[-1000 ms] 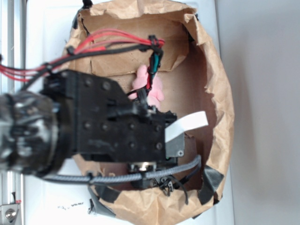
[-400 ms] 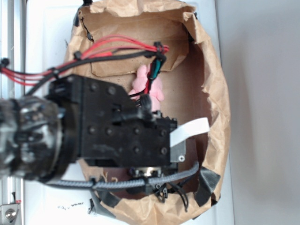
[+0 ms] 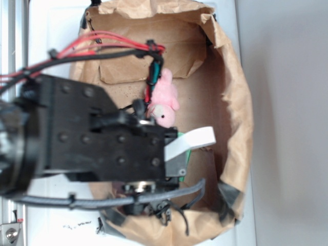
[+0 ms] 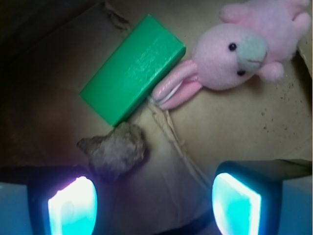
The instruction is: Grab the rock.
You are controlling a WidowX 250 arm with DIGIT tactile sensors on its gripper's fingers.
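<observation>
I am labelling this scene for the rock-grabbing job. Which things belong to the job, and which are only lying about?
Belong to the job:
- small lumpy dark-brown rock
- gripper, jaws open, rock near its left finger

Only lying about:
- green rectangular block, next to the rock
- pink plush bunny, ears touching the block
- brown paper-lined box holding them all

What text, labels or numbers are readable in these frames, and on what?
None readable.
Green block: plain, no print.
Pink bunny: only a stitched face, no tag in view.
Rock: no marks.
Paper lining of the box: blank.
White surface, bottom left of the exterior view: small dark specks, too small and blurred to read as text.
</observation>
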